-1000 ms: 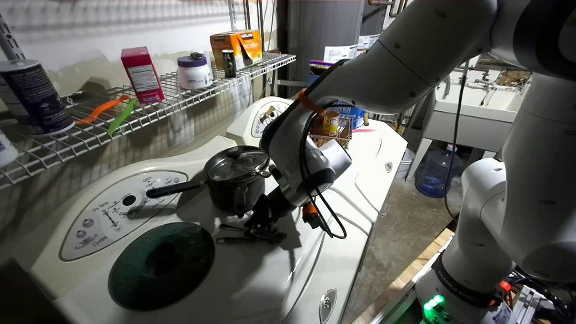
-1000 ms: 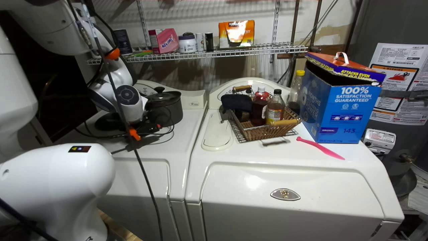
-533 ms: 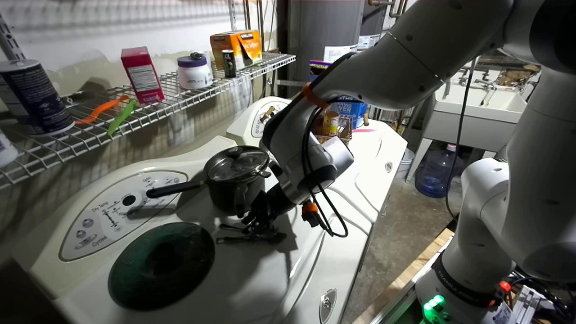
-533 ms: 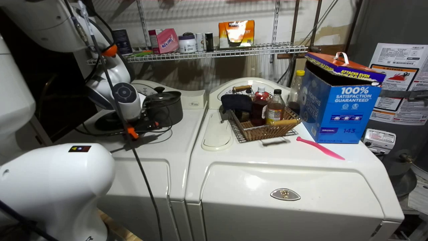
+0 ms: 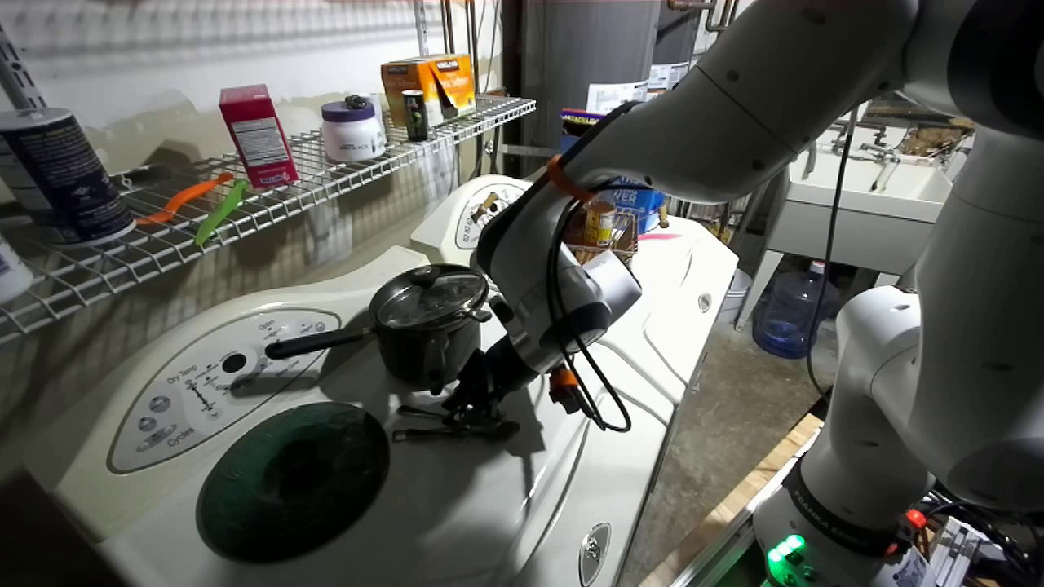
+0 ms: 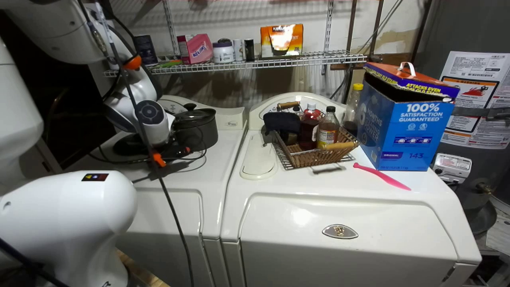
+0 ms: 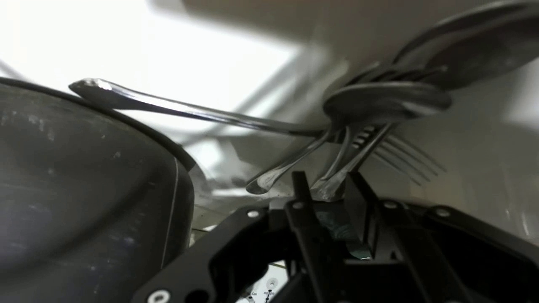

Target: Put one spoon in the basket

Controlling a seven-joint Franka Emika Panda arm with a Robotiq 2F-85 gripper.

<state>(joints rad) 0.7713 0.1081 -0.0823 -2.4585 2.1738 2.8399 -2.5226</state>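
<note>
Spoon (image 7: 381, 104): heaped with other cutlery (image 7: 484, 59) on the table (image 5: 444, 505). Gripper (image 7: 326, 179): jaws parted, nothing visibly clasped, aligned with the handles, presumably to pinch one. Basket (image 6: 312, 160): well apart; bottles (image 6: 308, 133) inside, likely corralled by its slatted sides.

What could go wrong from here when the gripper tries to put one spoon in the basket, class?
A spoon crosses a fork, so the gripper might lift both.
The pot stands close beside the gripper, so a sideways move could bump it.
The basket already holds bottles, so the spoon might strike one.
</note>
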